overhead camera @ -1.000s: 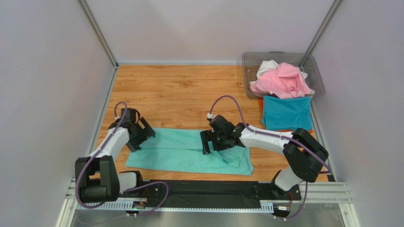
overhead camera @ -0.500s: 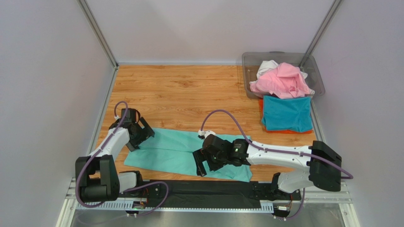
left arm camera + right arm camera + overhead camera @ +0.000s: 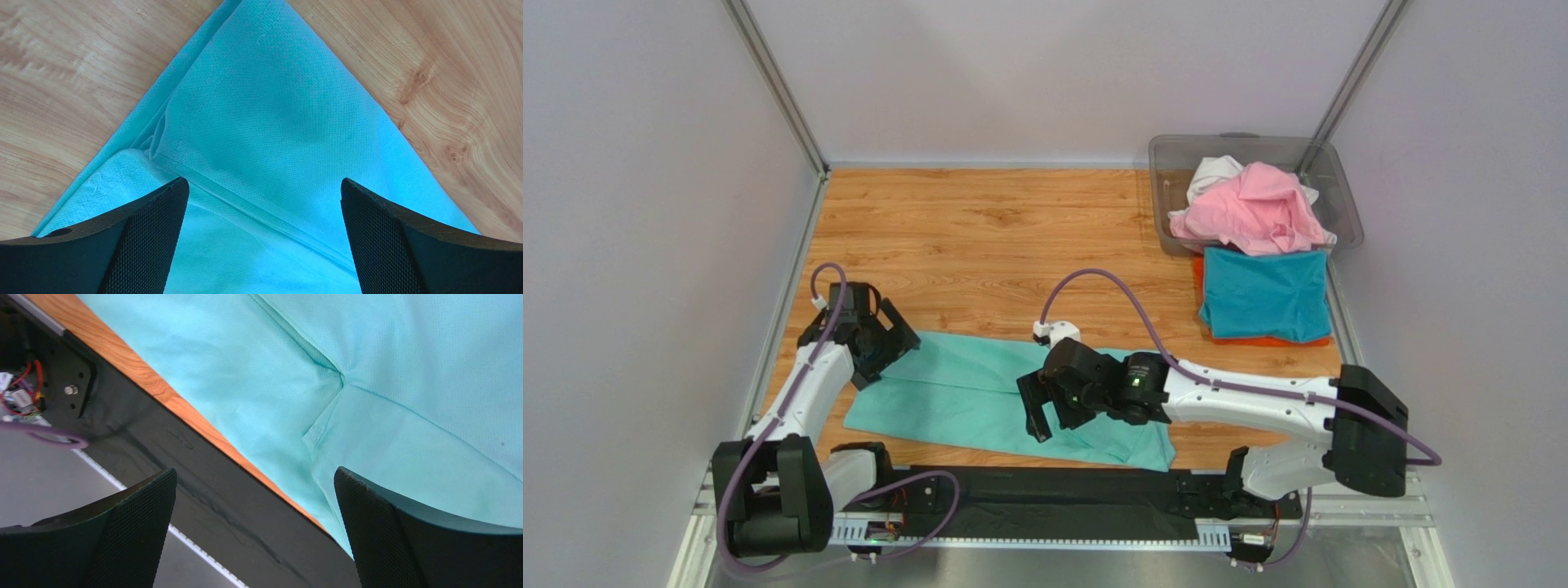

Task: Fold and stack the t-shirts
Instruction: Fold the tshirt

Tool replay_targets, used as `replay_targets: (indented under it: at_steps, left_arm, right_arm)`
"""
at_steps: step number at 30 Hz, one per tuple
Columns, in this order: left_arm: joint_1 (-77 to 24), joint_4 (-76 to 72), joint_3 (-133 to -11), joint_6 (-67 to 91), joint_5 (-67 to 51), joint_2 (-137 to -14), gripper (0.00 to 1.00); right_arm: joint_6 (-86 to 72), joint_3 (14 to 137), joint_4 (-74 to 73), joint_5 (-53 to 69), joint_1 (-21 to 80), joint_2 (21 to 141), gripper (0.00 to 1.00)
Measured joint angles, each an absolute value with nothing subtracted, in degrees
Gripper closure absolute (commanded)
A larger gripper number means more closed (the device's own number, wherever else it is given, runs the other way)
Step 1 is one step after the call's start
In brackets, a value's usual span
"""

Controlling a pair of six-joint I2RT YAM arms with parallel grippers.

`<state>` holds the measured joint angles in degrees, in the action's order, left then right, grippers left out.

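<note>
A mint green t-shirt (image 3: 977,395) lies flat, partly folded, along the near edge of the wooden table. My left gripper (image 3: 879,353) is open and empty over its far left corner (image 3: 270,110). My right gripper (image 3: 1036,417) is open and empty above the shirt's near edge (image 3: 393,398), over a seam and the table's front edge. A folded teal blue t-shirt (image 3: 1264,294) lies on an orange one (image 3: 1274,341) at the right. A pink t-shirt (image 3: 1247,208) and a white one (image 3: 1212,172) lie crumpled in the bin.
A clear grey plastic bin (image 3: 1347,206) stands at the back right corner. The black base rail (image 3: 1063,490) runs along the table's near edge, also in the right wrist view (image 3: 202,496). Grey walls close in the table at left, back and right.
My right gripper has moved from the shirt's middle right toward the near edge and leftward. My left gripper has shifted slightly away along the shirt's left corner.
</note>
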<state>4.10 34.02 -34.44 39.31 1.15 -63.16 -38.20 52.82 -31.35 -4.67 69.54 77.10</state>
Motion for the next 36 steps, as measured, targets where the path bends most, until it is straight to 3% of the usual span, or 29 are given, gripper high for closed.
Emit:
replay_targets:
  at_steps: [9, 17, 30, 36]
  left_arm:
    - [4.10, 35.14, -35.42, 39.33, 0.93, -63.44, 0.00]
    - [4.10, 35.33, -35.94, 39.33, 0.25, -63.44, 0.00]
    - [-1.78, 35.62, -38.06, 39.68, -6.42, -61.87, 0.00]
    - [-5.28, 35.31, -38.81, 39.70, -6.50, -62.92, 0.00]
  right_arm:
    - [-36.77, 52.62, -26.92, -2.74, 69.17, 89.03, 0.00]
    - [-36.82, 51.57, -23.66, -0.23, 69.19, 89.93, 0.00]
    - [-43.05, 43.16, -31.05, -5.91, 65.23, 67.24, 0.00]
    - [-47.00, 35.66, -32.58, -4.23, 61.65, 63.42, 0.00]
